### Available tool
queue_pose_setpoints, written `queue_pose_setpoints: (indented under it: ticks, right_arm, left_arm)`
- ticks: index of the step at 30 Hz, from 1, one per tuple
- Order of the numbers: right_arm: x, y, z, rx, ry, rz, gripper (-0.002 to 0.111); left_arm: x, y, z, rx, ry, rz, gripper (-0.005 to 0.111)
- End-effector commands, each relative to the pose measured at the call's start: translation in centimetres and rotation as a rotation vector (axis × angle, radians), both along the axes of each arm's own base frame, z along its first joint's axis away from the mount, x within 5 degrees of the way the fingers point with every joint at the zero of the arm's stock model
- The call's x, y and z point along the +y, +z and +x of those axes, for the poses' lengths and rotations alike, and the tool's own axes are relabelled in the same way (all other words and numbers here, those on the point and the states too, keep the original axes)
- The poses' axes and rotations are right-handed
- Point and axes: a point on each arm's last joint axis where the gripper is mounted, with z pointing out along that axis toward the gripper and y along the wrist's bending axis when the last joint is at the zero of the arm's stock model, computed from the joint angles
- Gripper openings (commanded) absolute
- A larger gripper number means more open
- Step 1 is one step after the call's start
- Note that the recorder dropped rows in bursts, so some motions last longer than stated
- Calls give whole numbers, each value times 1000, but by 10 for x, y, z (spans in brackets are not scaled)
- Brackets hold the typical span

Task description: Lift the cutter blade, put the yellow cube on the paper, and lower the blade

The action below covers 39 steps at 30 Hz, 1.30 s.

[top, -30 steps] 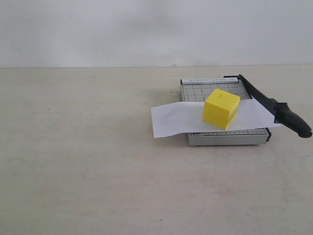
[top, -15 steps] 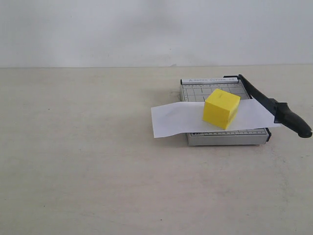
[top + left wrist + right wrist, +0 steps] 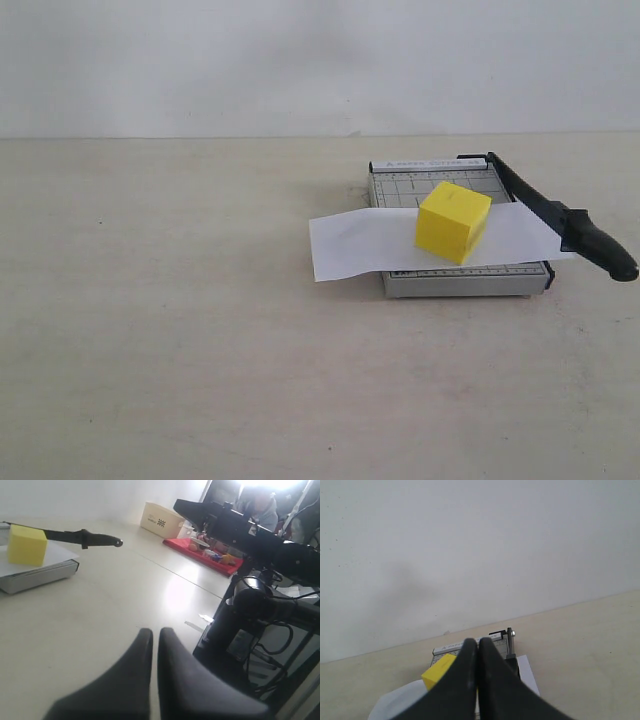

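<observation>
Exterior view: cube point(image 3: 453, 222) on paper point(image 3: 350, 243) across the trimmer point(image 3: 460, 282), its print illegible; left jaws, right jaws out of view.

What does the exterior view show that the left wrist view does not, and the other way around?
Only the exterior view: the paper at full length and the trimmer's gridded board. Only the left wrist view: the left gripper, jaws together, with a cream box and a red tray in the background. Both: the yellow cube resting on the paper, and the cutter blade, raised.
</observation>
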Motion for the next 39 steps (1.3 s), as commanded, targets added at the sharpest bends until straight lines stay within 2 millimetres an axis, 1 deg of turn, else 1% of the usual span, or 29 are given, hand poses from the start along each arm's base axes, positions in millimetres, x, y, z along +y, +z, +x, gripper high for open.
queue_pose_setpoints:
  ticks: [1,5,11,16,22,27,39]
  right_arm:
    - [0,0,0,-10,1,-3,0]
    - [0,0,0,-10,1,-3,0]
    - [0,0,0,-10,1,-3,0]
    - [0,0,0,-10,1,-3,0]
    - [0,0,0,-10,1,-3,0]
    - [0,0,0,-10,1,-3,0]
    - [0,0,0,-10,1,-3,0]
  left_arm:
    - [1,-4,1,71,22,4,4]
    - [3,-4,5,66,72,5,4]
    - [8,-4,15,140,197,-45,4]
    - [13,2,22,37,284,-65,4]
    - [13,2,22,25,287,-56,4]
    - [13,2,22,-61,282,-5,4]
    - [14,4,24,-71,311,-17,4]
